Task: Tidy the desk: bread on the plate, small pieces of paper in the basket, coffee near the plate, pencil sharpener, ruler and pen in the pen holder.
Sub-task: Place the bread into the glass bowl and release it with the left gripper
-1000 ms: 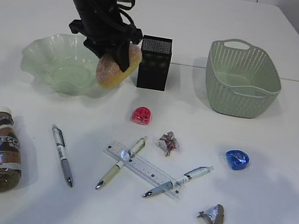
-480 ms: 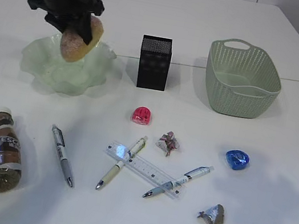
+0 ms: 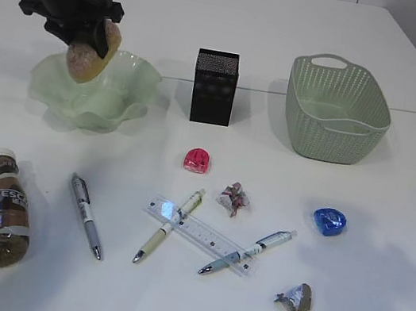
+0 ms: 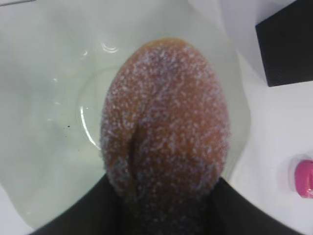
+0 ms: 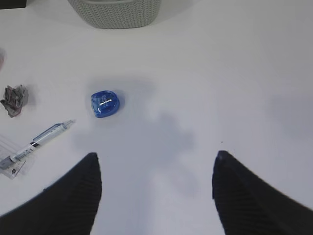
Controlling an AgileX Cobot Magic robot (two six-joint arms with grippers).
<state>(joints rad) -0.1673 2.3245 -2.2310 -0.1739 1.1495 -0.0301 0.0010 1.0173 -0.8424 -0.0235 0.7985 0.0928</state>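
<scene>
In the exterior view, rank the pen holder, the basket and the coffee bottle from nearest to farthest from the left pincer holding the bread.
Measured from the left pincer gripping the bread over the plate:
1. Pen holder, just right of the plate.
2. Coffee bottle, lying at the front left of the desk.
3. Basket, far right at the back.

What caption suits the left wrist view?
End effector holds a speckled bread roll over the green glass plate.

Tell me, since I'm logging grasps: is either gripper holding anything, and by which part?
The left gripper holds the bread by one end, over the plate. The right gripper is open and empty.
</scene>
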